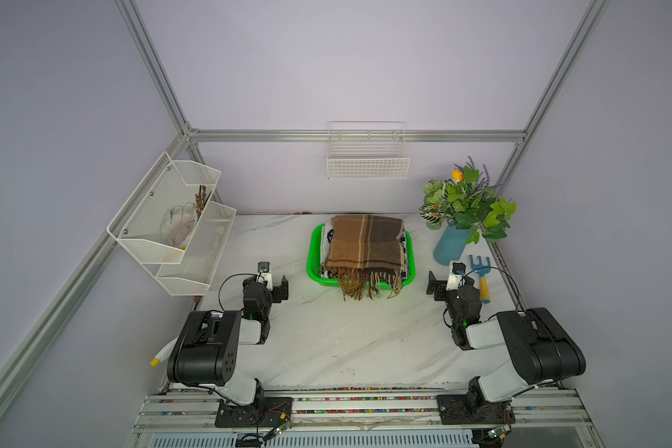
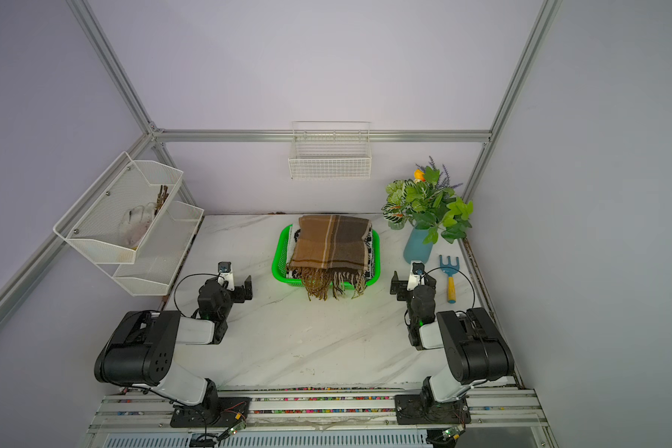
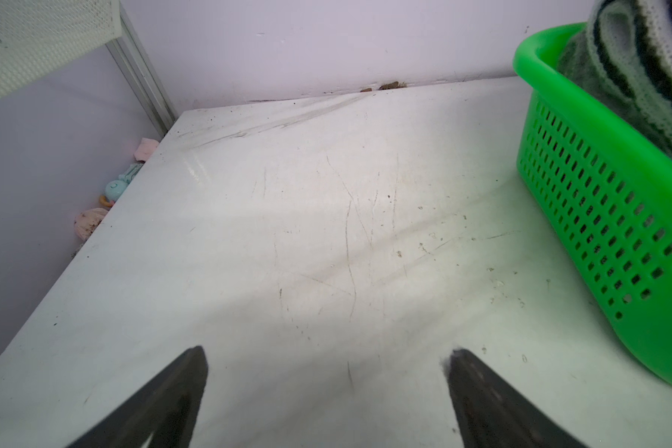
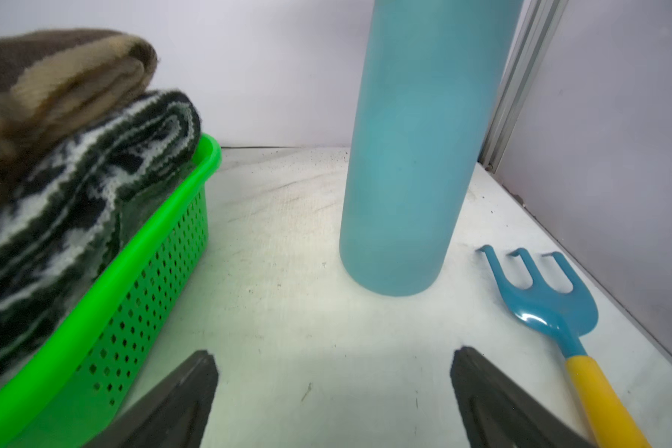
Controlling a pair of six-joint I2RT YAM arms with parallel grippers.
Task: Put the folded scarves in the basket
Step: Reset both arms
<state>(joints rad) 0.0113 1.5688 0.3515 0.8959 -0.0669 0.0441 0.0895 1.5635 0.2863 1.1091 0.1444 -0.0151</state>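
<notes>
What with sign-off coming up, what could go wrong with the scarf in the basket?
The brown plaid scarf rides on a black-and-white knit scarf, above the rim of the green basket; a bump might tip it out. Its fringe hangs over the near rim onto the table, where the left gripper or right gripper could snag it.

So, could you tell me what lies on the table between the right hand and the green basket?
Nothing: only bare tabletop separates the right hand from the green basket, as both top views show.

We are in a robot lab booth: aluminium frame (image 1: 357, 135), lilac walls (image 1: 326, 58), robot arms (image 1: 206, 349) bolted beside a marble-look surface (image 1: 326, 337).
</notes>
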